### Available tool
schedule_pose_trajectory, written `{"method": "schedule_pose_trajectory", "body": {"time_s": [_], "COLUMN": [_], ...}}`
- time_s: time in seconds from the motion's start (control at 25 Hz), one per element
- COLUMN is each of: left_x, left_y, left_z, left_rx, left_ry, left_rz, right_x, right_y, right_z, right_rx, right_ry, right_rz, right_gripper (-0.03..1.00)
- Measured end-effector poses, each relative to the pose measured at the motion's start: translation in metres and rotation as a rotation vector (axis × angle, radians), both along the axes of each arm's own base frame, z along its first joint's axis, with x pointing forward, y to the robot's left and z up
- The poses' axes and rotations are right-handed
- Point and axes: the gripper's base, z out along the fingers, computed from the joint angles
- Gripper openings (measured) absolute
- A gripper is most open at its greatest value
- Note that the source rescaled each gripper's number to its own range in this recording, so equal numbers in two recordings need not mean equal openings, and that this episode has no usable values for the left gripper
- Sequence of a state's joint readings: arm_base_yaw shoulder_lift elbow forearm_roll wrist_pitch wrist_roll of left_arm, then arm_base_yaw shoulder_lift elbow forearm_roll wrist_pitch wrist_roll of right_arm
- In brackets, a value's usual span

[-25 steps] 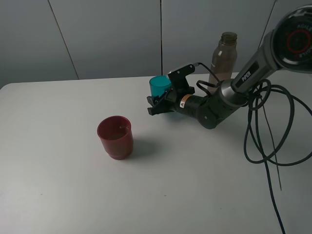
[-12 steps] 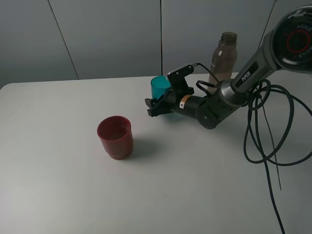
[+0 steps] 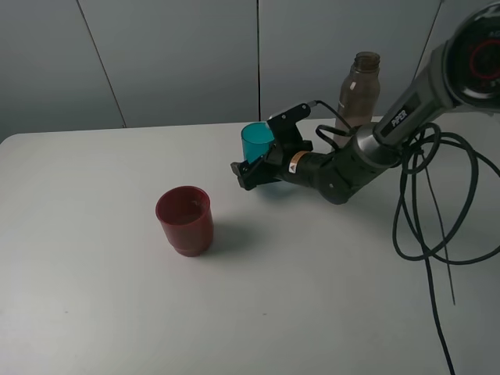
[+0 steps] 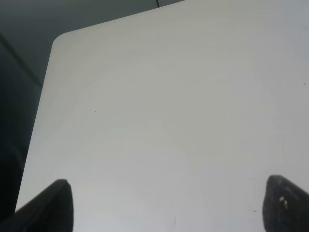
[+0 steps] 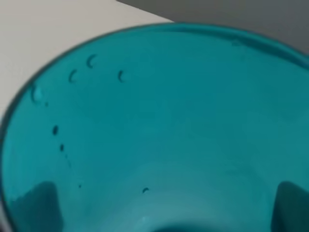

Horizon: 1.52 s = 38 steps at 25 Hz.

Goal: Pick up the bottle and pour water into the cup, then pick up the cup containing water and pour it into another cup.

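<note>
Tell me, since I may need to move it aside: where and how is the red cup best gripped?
Probably the red cup by its upper wall, jaws across the width, coming from the right side. It stands upright, mouth open, apart from the teal cup.

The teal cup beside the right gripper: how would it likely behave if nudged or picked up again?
The teal cup looks like thin translucent plastic with only droplets inside, so probably light and easy to shove or tip. Its smooth, tapered wall may be somewhat slippery. It stands upright on the table, between the spread jaws of the right gripper, so a nudge could knock it.
</note>
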State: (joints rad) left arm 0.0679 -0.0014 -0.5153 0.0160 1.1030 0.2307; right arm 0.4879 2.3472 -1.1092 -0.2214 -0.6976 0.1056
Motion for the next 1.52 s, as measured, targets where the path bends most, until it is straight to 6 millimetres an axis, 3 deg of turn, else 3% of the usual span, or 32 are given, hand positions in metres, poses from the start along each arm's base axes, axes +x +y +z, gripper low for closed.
{"method": "schedule_pose_trajectory", "body": {"time_s": [0.2, 0.48, 0.6, 0.76, 1.04, 1.28, 1.4, 1.52], "left_x": [0.000, 0.000, 0.000, 0.000, 0.000, 0.000, 0.000, 0.000], "left_y": [0.000, 0.000, 0.000, 0.000, 0.000, 0.000, 0.000, 0.000], "left_z": [0.000, 0.000, 0.000, 0.000, 0.000, 0.000, 0.000, 0.000], "left_rx": [0.000, 0.000, 0.000, 0.000, 0.000, 0.000, 0.000, 0.000], "left_ry": [0.000, 0.000, 0.000, 0.000, 0.000, 0.000, 0.000, 0.000], "left_rz": [0.000, 0.000, 0.000, 0.000, 0.000, 0.000, 0.000, 0.000], "right_x": [-0.014, -0.049, -0.063, -0.081, -0.115, -0.167, -0.200, -0.238], "right_y": [-0.008, -0.032, -0.040, -0.050, -0.073, -0.104, -0.123, -0.145], "right_z": [0.013, 0.026, 0.042, 0.077, 0.161, 0.232, 0.257, 0.266], "right_rx": [-0.062, -0.164, -0.173, -0.156, -0.202, -0.165, -0.139, -0.180], "right_ry": [-0.029, -0.026, -0.042, -0.090, -0.064, -0.031, -0.010, 0.080], "right_rz": [0.027, 0.027, 0.021, 0.014, -0.018, -0.085, -0.121, -0.142], "right_gripper": [1.00, 1.00, 1.00, 1.00, 1.00, 1.00, 1.00, 1.00]}}
